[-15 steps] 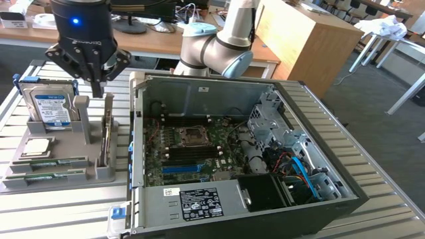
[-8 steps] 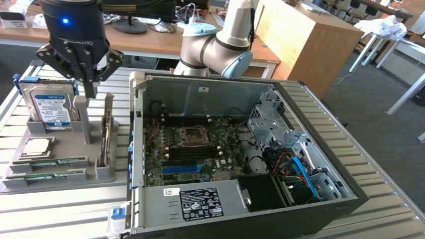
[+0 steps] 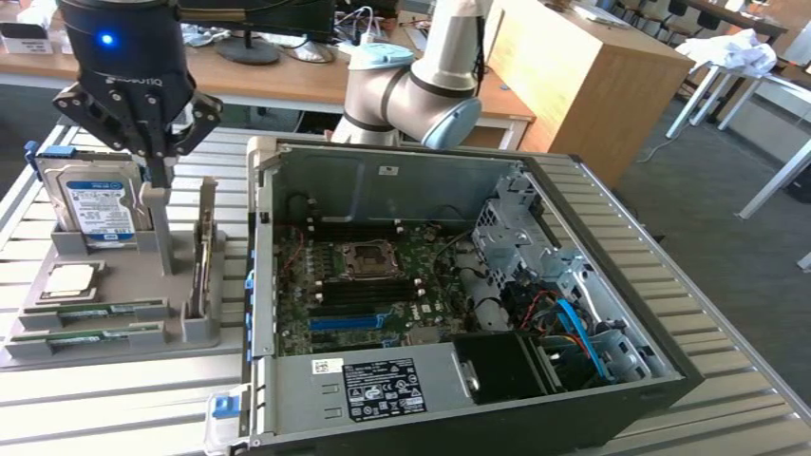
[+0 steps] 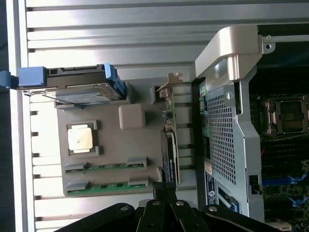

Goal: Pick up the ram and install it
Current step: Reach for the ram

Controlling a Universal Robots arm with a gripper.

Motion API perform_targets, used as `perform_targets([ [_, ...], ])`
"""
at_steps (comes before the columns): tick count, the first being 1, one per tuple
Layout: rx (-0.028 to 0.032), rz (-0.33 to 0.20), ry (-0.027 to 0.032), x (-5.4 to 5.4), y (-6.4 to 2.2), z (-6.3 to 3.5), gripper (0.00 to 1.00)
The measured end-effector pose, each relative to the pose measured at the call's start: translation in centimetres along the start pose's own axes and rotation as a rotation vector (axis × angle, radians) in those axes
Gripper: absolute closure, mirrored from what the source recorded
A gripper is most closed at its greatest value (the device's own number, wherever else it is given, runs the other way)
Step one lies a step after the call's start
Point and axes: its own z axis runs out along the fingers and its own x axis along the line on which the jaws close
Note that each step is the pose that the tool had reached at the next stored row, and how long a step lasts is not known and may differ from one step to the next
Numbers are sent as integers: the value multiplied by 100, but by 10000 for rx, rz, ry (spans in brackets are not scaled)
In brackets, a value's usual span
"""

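Note:
Two green ram sticks lie side by side in holders at the near end of a grey tray (image 3: pixel 121 275): one ram stick (image 3: pixel 95 309) (image 4: pixel 106 166) and a second ram stick (image 3: pixel 91 335) (image 4: pixel 104 186). My gripper (image 3: pixel 156 169) (image 4: pixel 164 195) hangs above the tray's raised grey block (image 3: pixel 155 228), further back than the sticks. Its fingers are shut with nothing between them. The open computer case (image 3: pixel 380 171) stands to the exterior view's right, with the motherboard's blue slot (image 3: pixel 348 323) in it.
On the tray also stand a hard drive (image 3: pixel 99 204) (image 4: pixel 77 89), a square silver processor (image 3: pixel 70 278) (image 4: pixel 79 139) and an upright expansion card (image 3: pixel 200 271) (image 4: pixel 169 145). The case's wall (image 4: pixel 227 121) rises right beside the tray. The slatted metal table (image 3: pixel 709 285) carries everything.

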Motion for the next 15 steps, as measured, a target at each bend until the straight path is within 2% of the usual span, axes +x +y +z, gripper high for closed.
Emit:
perform_targets([
  [15, 0, 0, 1, 212, -17, 20, 90],
])
